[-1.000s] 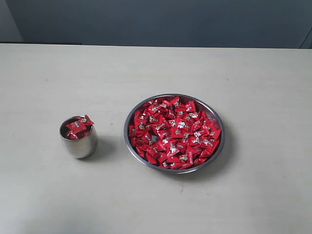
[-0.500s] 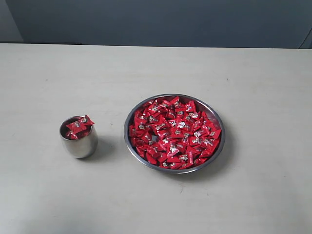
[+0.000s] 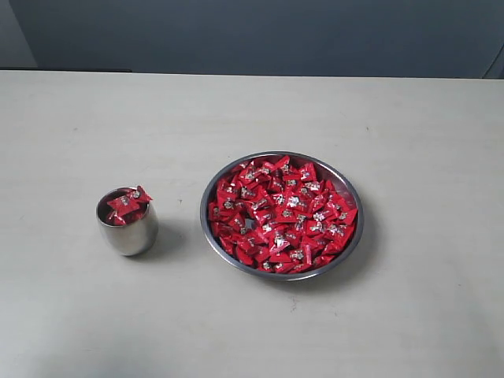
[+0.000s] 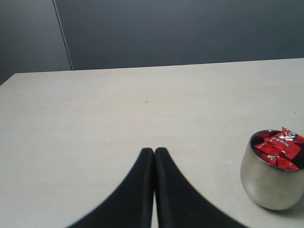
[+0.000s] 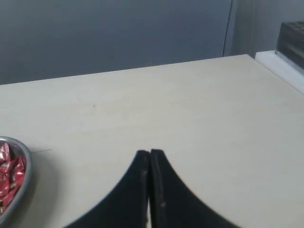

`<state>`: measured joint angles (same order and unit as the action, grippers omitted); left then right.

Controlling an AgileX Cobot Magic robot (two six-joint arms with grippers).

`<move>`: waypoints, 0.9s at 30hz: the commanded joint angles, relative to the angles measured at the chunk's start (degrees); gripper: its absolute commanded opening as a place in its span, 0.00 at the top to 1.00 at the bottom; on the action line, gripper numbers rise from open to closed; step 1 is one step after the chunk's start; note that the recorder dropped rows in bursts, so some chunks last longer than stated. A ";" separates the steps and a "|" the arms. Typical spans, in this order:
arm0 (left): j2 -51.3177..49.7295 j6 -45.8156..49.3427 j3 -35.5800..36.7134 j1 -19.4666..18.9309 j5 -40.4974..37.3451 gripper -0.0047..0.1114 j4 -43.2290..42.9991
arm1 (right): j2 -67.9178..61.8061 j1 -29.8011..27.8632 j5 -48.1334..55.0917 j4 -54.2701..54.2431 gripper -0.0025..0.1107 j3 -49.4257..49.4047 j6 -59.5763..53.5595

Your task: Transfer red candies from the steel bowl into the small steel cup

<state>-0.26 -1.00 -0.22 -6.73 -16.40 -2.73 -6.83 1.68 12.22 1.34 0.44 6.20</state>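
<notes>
The steel bowl (image 3: 346, 187) sits right of the table's middle, heaped with red candies (image 3: 282, 214). To its left stands the small steel cup (image 3: 128, 233), holding a few red candies (image 3: 126, 205) that poke above its rim. Neither arm appears in the exterior view. In the left wrist view my left gripper (image 4: 154, 151) is shut with nothing in it, over bare table, and the cup (image 4: 270, 183) stands off to one side. My right gripper (image 5: 150, 153) is also shut and empty, with the bowl's rim (image 5: 24, 178) at the picture's edge.
The pale table (image 3: 252, 110) lies against a dark grey wall. In the right wrist view a white ledge (image 5: 280, 66) with a dark object (image 5: 292, 40) on it borders the table's far corner.
</notes>
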 commanded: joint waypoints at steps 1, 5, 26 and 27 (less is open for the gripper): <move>0.26 -0.11 0.22 -0.03 0.11 0.96 0.16 | 4.84 -0.38 1.85 -0.01 0.99 -0.44 -0.20; 0.26 -0.11 0.22 -0.03 0.11 0.96 0.16 | 6.83 -0.52 5.18 0.50 0.99 -0.44 -0.20; 0.26 -0.11 0.22 -0.03 0.11 0.96 0.16 | 6.83 -8.29 8.27 -0.61 0.99 -0.44 -5.66; 0.26 -0.11 0.22 -0.03 0.11 0.96 0.16 | 6.83 -7.43 8.27 -0.61 0.99 -0.44 -5.87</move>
<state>-0.26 -1.00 -0.22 -6.73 -16.40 -2.73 -0.36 -6.94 20.58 0.92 0.21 1.27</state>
